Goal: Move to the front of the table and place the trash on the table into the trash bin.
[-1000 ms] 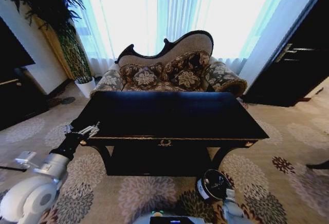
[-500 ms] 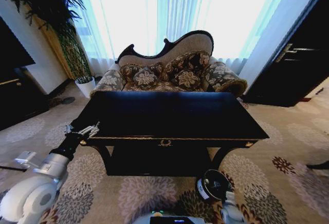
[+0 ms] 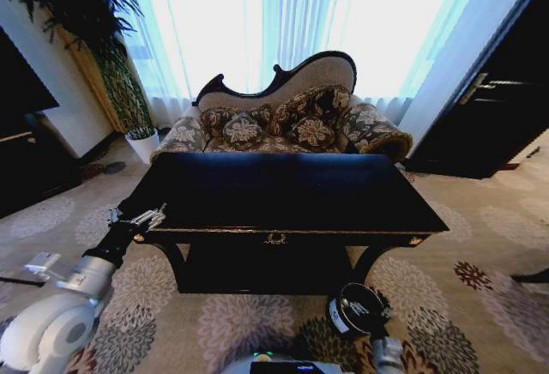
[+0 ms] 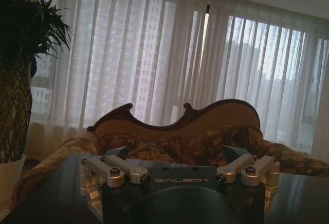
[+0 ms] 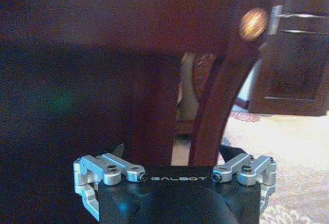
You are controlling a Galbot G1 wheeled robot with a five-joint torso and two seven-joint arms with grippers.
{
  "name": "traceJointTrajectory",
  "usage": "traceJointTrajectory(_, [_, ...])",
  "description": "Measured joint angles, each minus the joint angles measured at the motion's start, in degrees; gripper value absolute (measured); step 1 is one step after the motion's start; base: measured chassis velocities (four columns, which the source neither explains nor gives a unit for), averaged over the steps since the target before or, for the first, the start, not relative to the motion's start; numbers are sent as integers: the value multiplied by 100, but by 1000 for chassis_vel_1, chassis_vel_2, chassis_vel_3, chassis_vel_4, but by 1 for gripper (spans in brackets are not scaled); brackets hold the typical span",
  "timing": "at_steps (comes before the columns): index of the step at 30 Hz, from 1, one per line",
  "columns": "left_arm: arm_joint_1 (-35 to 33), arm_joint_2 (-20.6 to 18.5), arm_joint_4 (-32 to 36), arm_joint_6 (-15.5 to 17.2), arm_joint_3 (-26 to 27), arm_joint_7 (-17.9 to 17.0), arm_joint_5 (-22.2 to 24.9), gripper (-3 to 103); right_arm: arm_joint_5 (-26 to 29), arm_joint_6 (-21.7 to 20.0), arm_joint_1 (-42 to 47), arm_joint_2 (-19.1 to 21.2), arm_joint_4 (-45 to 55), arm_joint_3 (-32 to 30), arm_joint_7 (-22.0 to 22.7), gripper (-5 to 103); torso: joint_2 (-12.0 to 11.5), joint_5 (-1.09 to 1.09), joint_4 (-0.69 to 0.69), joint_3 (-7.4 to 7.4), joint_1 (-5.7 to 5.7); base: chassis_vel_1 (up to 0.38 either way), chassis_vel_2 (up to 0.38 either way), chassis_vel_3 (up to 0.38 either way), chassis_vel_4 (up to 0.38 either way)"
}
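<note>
While both end effectors gape empty, the table [image 3: 283,190] runs lengthwise left-right.

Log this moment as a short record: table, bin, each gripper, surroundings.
table: straight ahead, glossy black top, no litter to be seen on it
bin: on the carpet, below the table's front right corner
left gripper: open, at the table's front left corner
right gripper: open, low, facing a table leg
sofa: behind the table, before the curtains
</note>
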State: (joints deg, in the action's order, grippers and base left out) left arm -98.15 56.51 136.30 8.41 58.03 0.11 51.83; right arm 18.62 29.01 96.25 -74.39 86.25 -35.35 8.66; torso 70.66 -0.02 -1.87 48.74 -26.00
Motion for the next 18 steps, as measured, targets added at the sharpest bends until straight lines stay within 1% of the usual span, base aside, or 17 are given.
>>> traceJointTrajectory(1, [0,0,0,0,0,0,0,100,81,-30,84,-24,180,-68,0,100,0,0,0,0,0,0,0,0,0])
traceJointTrajectory(3, [0,0,0,0,0,0,0,100,328,-178,391,-111,893,-358,-5,100,0,1,1,0,0,0,0,0,0])
traceJointTrajectory(5, [0,0,0,0,0,0,0,100,341,-193,416,-119,953,-385,-4,100,0,1,1,0,0,0,0,0,0])
traceJointTrajectory(6, [0,0,0,-1,0,0,0,100,391,-279,572,-175,1328,-557,-4,100,0,-1,1,0,0,0,0,0,0])
traceJointTrajectory(8, [0,0,0,0,0,0,0,100,415,-389,719,-250,1715,-736,2,100,0,-2,1,0,0,0,0,0,0])
traceJointTrajectory(9, [0,0,0,0,0,0,0,100,415,-389,719,-250,1715,-736,2,100,0,-2,1,0,0,0,0,0,0])
traceJointTrajectory(10, [0,0,0,-1,0,0,0,100,484,-523,908,-348,2140,-903,12,100,0,1,1,0,0,0,0,0,0])
traceJointTrajectory(11, [0,0,0,-1,0,0,0,100,498,-585,1036,-418,2464,-1038,16,100,0,-1,0,0,0,0,0,0,0])
traceJointTrajectory(18, [0,0,0,0,0,0,0,100,530,-645,1345,-454,3287,-1348,44,100,0,1,0,1,0,0,0,0,0])
